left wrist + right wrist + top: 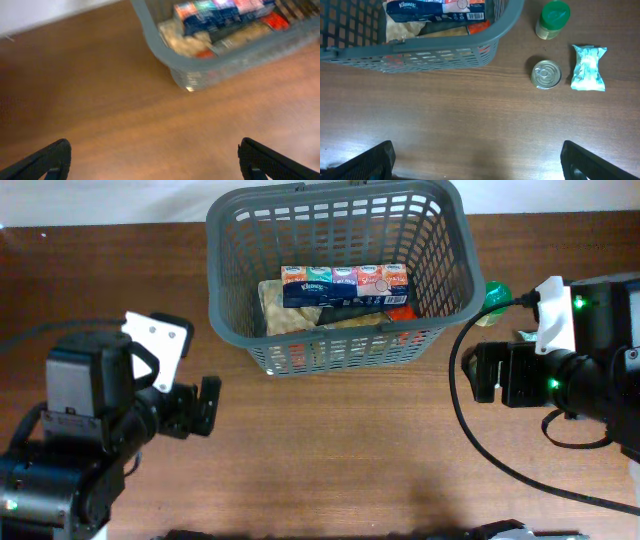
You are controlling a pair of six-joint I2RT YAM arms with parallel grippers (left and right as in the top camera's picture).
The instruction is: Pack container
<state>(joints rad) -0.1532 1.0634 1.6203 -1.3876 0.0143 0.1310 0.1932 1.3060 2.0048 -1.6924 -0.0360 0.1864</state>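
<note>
**Both claws spread wide, basket at top centre**

In the left wrist view, the left gripper (155, 162) shows only as two dark fingertips in the bottom corners, wide apart with nothing between them. The right gripper (477, 161) looks the same in its own view: fingers in the lower corners, spread and holding nothing. Both hang over the brown wooden table (330, 460).

Further up the right wrist view, towards the right, a tin can (546, 74) stands upright with its pull-tab lid showing. A pale teal-and-white wrapped packet (588, 67) lies just beside it on the right. A green-capped jar (552, 19) stands above them, near the basket's corner.

The container (330, 358), a dark grey slotted shopping basket, sits at the top centre of the overhead view, between the two arms and apart from both. Inside lies a multi-pack of Kleenex tissues (345, 283) on a pale crinkled bag (275, 308), with a red packet (402, 312) at the right end.
</note>
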